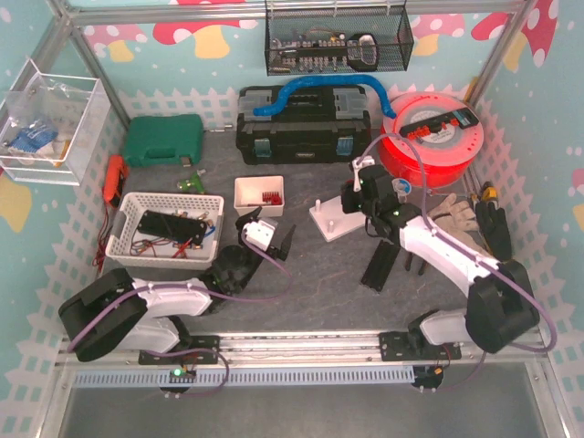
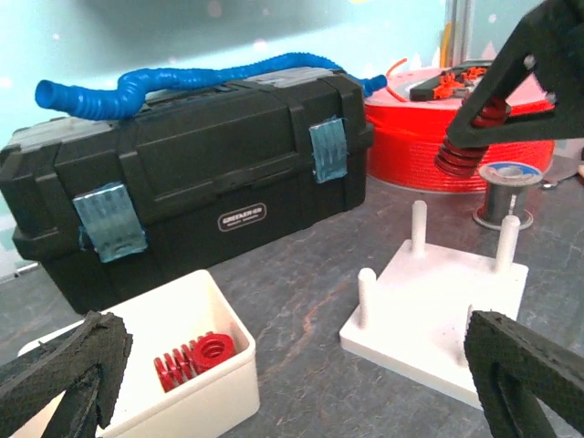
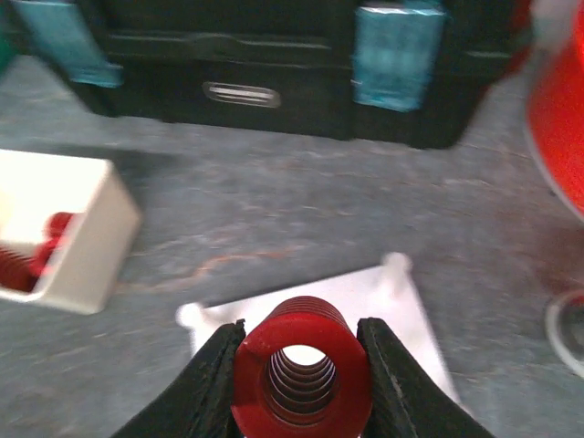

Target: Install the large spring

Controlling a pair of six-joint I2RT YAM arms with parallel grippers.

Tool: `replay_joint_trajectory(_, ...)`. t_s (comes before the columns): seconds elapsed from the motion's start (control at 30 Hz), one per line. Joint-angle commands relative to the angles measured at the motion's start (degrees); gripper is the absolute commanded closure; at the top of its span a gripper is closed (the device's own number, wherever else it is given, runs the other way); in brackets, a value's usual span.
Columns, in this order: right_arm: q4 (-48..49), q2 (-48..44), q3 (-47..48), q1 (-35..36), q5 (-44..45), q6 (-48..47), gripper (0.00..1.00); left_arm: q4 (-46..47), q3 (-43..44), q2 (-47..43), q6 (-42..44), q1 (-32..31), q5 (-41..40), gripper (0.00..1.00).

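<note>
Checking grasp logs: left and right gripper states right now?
Left gripper: open, holding nothing.
Right gripper: closed on the large spring.

A black toolbox with 2 pale blue latches stands at the back of the grey worktop. A blue ribbed hose lies along its lid. Just right of it sits a red spool carrying a black strip with red fittings, possibly a power strip. A small reel of wire stands just beside the spool. A green case lies left of the toolbox, with an orange tool near it. A white slotted basket holds dark parts and cables. A clear box hangs on the left wall and a wire basket on the back wall. Grey gloves lie at the right.
</note>
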Motion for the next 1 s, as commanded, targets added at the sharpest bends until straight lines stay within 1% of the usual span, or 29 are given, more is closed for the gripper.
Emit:
replay_joint_trajectory(0.0,-0.73,5.03,4.57,-6.01,2.51,-1.23,1.00,-2.01,1.42,-1.67,-0.39,-0.09,-2.99,0.01)
replay_joint_trajectory(0.1,-2.28,8.44,6.99,-8.72,2.60,-1.79,1.00,-2.18,1.41,-1.92,-0.18,-0.09,-2.99,0.01)
replay_joint_trajectory(0.3,-3.15,13.75,10.84,-10.93,-0.62,-3.60,1.00,-3.23,1.79,-2.07,-0.04,-0.17,-2.39,0.01)
replay_joint_trajectory(0.6,-5.66,21.35,16.47,-11.40,-2.73,-2.94,1.00,-5.39,2.84,-1.94,-0.04,-0.35,-2.20,0.01)
replay_joint_trajectory(0.83,-9.11,24.53,19.34,-11.59,-3.11,-2.90,1.00,-5.70,2.98,-1.93,0.05,-0.43,-2.11,0.01)
replay_joint_trajectory(0.97,-9.77,25.45,20.08,-11.59,-1.96,-3.26,0.98,-5.73,3.11,-1.90,0.05,-0.44,-2.02,0.01)
